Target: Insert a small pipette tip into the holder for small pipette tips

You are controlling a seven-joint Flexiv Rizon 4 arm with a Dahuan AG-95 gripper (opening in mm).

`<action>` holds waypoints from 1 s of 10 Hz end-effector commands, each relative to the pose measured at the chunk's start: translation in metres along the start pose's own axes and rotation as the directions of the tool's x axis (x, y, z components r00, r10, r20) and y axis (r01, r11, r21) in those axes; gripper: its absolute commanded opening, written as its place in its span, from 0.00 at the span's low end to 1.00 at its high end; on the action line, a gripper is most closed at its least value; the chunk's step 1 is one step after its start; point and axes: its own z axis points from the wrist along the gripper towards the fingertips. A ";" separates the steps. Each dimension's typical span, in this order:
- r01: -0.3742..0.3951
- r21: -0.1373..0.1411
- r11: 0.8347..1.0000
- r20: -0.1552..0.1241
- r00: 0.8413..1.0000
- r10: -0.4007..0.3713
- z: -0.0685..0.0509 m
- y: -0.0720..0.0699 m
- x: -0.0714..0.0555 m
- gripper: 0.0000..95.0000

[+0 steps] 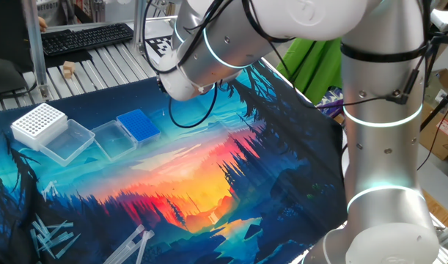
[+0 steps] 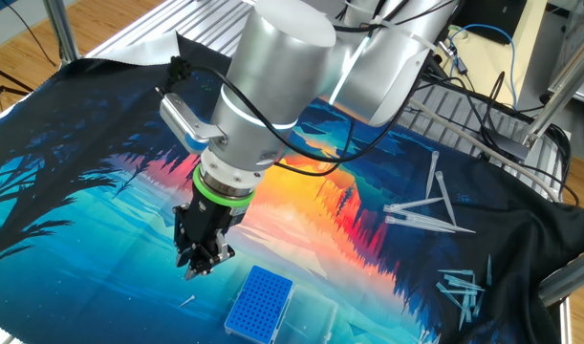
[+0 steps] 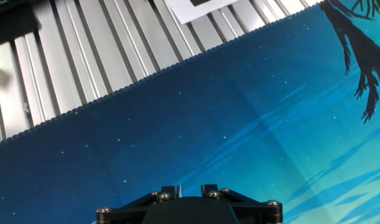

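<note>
Printed mat (image 2: 91, 220) underneath; jaws nearly closed, hold unclear; small pipette tip (image 2: 187, 302) on mat just below; blue holder (image 2: 260, 301) beside.

Ribbed metal table (image 1: 99, 62), printed sunset mat (image 1: 194, 183) across it, blue holder (image 1: 138, 125), white box (image 1: 39, 122) (clear trays beside), loose tips (image 2: 421, 212) on mat.

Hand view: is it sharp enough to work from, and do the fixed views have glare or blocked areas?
Hand view: sharp mat, the gripper's fingertips show at the bottom edge. One fixed view: the arm hides the gripper, blue holder clear. Other fixed view: gripper sharp beside the holder, slight sheen on the arm.
</note>
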 end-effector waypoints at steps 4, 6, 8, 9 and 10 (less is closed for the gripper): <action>0.005 -0.008 1.000 0.017 1.000 -0.005 0.006 0.000 0.000 0.20; 0.007 -0.010 1.000 0.020 1.000 -0.007 0.008 0.000 -0.001 0.20; 0.009 -0.012 1.000 0.029 1.000 -0.009 0.011 -0.001 0.001 0.20; 0.007 -0.012 1.000 0.031 1.000 -0.007 0.011 0.000 0.001 0.20; 0.009 -0.013 1.000 0.030 1.000 -0.008 0.011 0.000 0.001 0.20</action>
